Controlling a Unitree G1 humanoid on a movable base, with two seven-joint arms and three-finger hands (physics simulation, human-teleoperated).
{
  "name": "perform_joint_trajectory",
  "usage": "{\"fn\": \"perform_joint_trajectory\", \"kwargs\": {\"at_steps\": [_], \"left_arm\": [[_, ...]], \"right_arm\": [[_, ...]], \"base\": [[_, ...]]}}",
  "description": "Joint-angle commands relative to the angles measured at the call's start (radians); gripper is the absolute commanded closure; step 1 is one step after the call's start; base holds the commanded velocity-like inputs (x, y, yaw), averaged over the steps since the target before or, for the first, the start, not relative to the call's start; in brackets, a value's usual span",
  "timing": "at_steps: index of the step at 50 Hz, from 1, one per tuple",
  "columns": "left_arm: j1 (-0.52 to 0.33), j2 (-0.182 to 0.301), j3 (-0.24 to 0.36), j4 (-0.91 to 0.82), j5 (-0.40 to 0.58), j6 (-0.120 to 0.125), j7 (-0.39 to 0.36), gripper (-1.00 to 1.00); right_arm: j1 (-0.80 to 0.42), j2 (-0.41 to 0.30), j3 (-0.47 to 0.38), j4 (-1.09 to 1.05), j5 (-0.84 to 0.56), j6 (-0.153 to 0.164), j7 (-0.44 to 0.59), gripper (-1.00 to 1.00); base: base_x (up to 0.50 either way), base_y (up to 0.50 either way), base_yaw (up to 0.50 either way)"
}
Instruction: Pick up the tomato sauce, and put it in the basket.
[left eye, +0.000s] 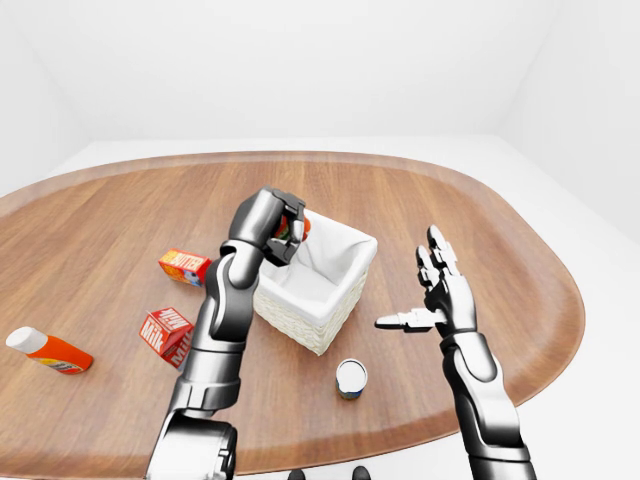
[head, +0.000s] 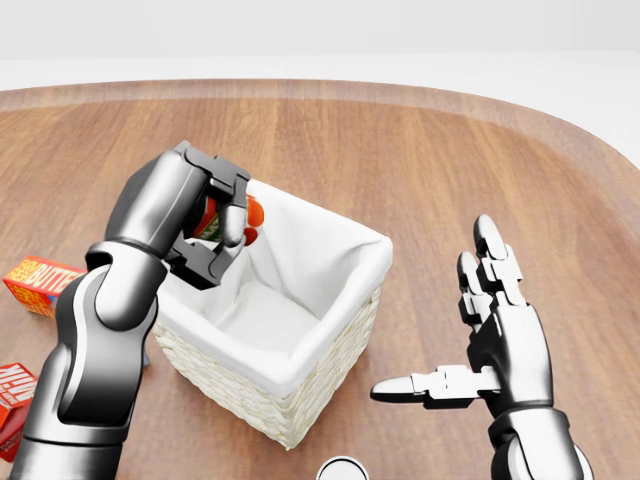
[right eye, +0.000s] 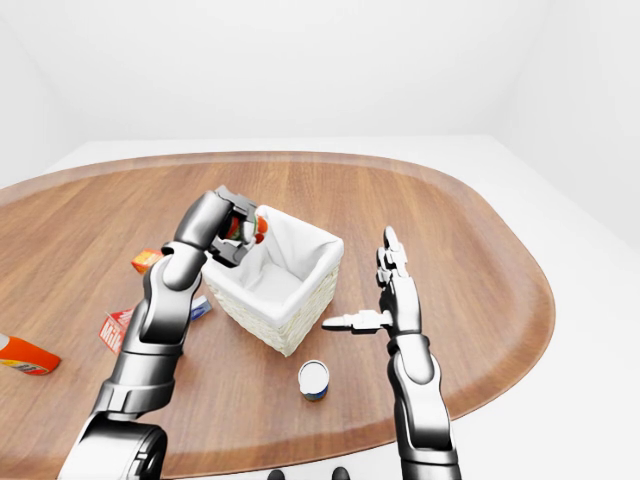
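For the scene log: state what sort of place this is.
Probably a bare simulated test room, not a real kitchen: a large oval wooden table under blank white walls, holding only a lined wicker basket, a few grocery boxes, a can and an orange-and-white bottle.

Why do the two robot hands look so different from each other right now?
The left robot hand is curled shut around a red item, apparently the tomato sauce, while the right robot hand is spread open and holds nothing. The left robot hand hangs over the rim of the white basket; the right robot hand stands apart, to the basket's right in the head view. Both are the same grey metal build.
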Motion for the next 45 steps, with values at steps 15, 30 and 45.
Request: {"fn": "perform_joint_trajectory", "kwargs": {"at_steps": [15,30,45], "left_arm": [[-0.100,-0.005,-0.019,0.294,0.010,-0.010,0.062,1.00],[-0.151,-0.009,-0.026,0.490,0.015,-0.093,0.125,1.00],[-0.259,-0.005,-0.024,0.732,-0.012,-0.175,0.202,1.00]], "right_arm": [[-0.001,0.001,0.002,0.013,-0.003,0.000,-0.002,-1.00],[-0.003,0.000,0.000,0.025,-0.001,0.000,-0.003,-1.00],[-0.004,-0.001,-0.004,0.007,0.003,0.000,-0.004,-1.00]], "base": [[0.00,0.00,0.00],[0.00,0.00,0.00],[0.00,0.00,0.00]]}}
